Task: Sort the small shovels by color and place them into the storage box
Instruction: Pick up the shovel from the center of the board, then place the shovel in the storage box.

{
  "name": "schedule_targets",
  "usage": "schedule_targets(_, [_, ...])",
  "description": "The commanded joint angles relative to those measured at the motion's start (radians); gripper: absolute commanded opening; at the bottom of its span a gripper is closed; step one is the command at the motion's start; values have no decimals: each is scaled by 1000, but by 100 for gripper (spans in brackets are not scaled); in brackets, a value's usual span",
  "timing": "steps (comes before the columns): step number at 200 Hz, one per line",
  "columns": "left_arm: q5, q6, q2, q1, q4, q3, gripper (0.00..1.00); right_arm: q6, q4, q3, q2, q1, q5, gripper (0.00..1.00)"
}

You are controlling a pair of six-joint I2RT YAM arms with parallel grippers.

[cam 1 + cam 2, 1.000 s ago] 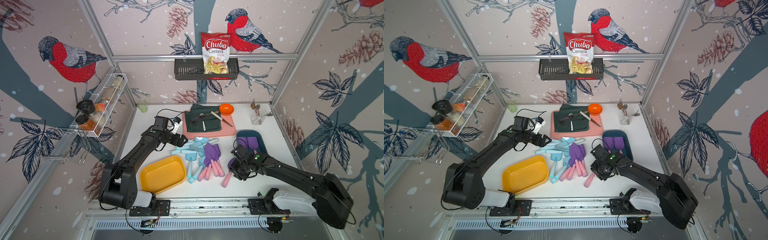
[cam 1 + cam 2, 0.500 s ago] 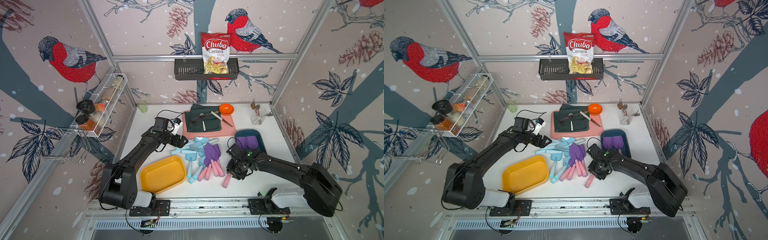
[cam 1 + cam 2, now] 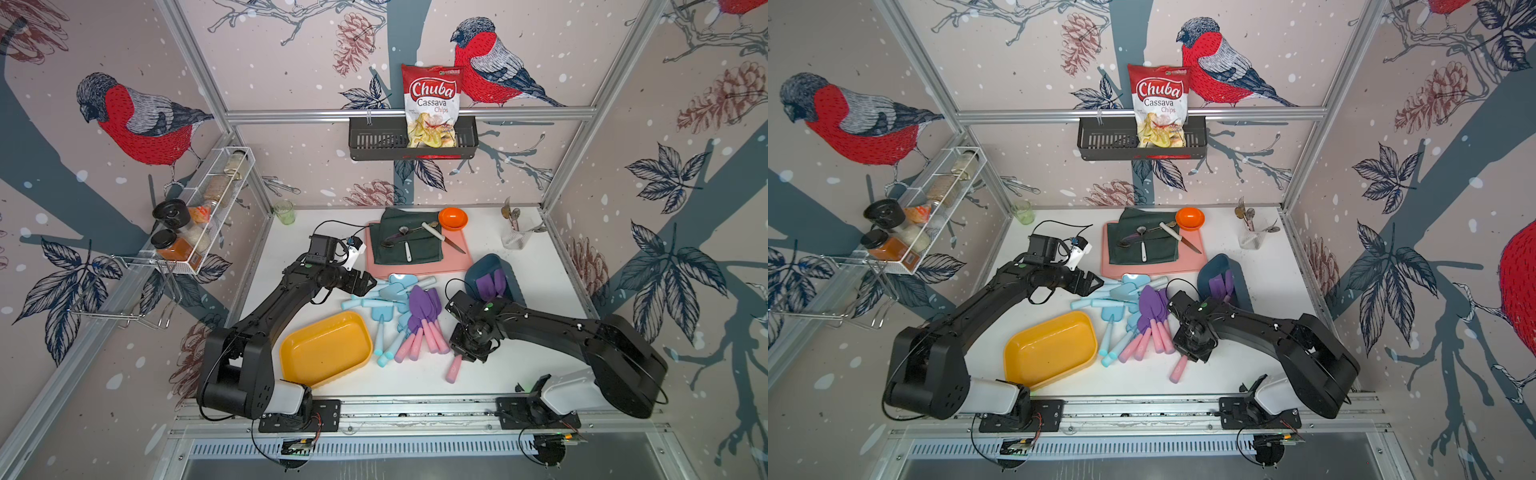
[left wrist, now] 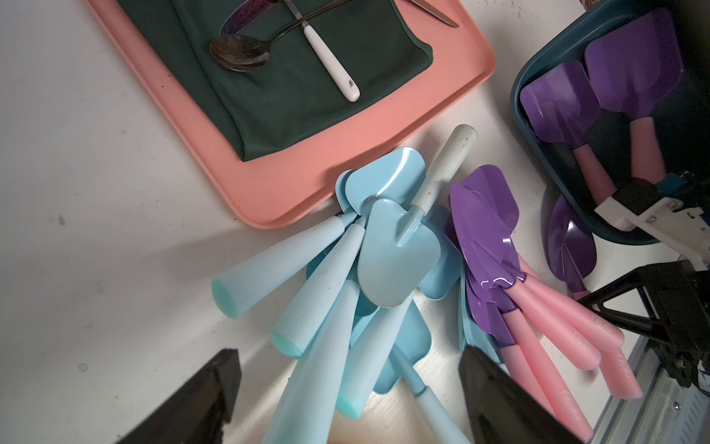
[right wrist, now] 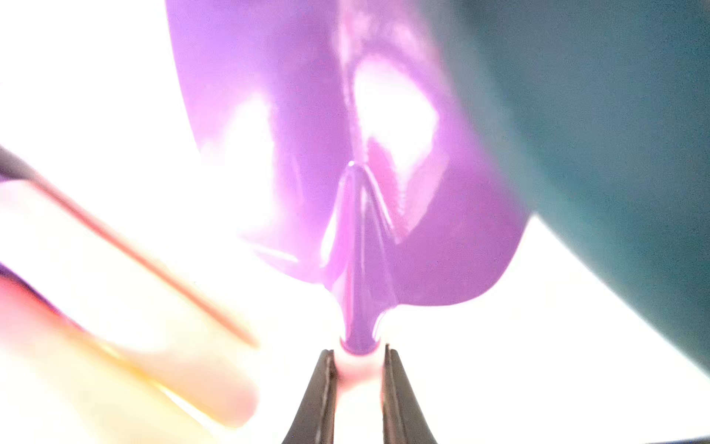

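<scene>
A pile of small shovels lies mid-table: light blue ones [image 3: 384, 297] and purple-bladed ones with pink handles [image 3: 424, 316]. My right gripper [image 5: 359, 355] is shut on the pink handle of a separate purple shovel [image 5: 307, 153], just behind its blade. In both top views that handle [image 3: 454, 369] [image 3: 1178, 370] sticks out toward the front from under the gripper [image 3: 469, 349]. The dark blue storage box [image 3: 511, 276] beside it holds two purple shovels [image 4: 614, 88]. My left gripper [image 4: 347, 355] hangs open above the blue shovels' handles [image 4: 292, 253], holding nothing.
An empty yellow box [image 3: 326, 347] sits front left of the pile. Behind the pile lies a pink tray [image 3: 457, 262] with a dark green cloth, spoons and a white-handled knife. An orange bowl [image 3: 453, 218], a green cup [image 3: 284, 212] and a glass of cutlery [image 3: 513, 237] line the back.
My right gripper has closed on the pink handle of the lone purple shovel after shifting slightly left. The left arm has not moved.
</scene>
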Motion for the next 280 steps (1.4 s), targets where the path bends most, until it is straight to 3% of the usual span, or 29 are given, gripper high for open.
schedule_targets(1, [8, -4, 2, 4, 17, 8, 93, -8, -26, 15, -15, 14, 38, 11])
schedule_targets(64, [17, -8, 9, 4, 17, 13, 93, -53, -42, 63, -47, 64, 69, 9])
schedule_targets(102, [32, -11, 15, 4, 15, 17, 92, -157, -118, 153, -81, 28, 107, 9])
schedule_targets(140, [50, -11, 24, 4, 9, 17, 92, -425, -246, 336, -92, -164, 143, 9])
schedule_targets(195, [49, -4, 24, 5, 1, 48, 92, -968, -409, 506, 29, -602, 234, 10])
schedule_targets(214, [40, 8, 23, 4, -9, 52, 92, -1026, -378, 481, 59, -752, 93, 11])
schedule_targets(250, [30, 18, 30, 4, -14, 58, 92, -1047, -295, 425, 81, -797, 46, 15])
schedule_targets(280, [32, 18, 41, 4, -15, 62, 92, -1044, -287, 414, 126, -746, 53, 18])
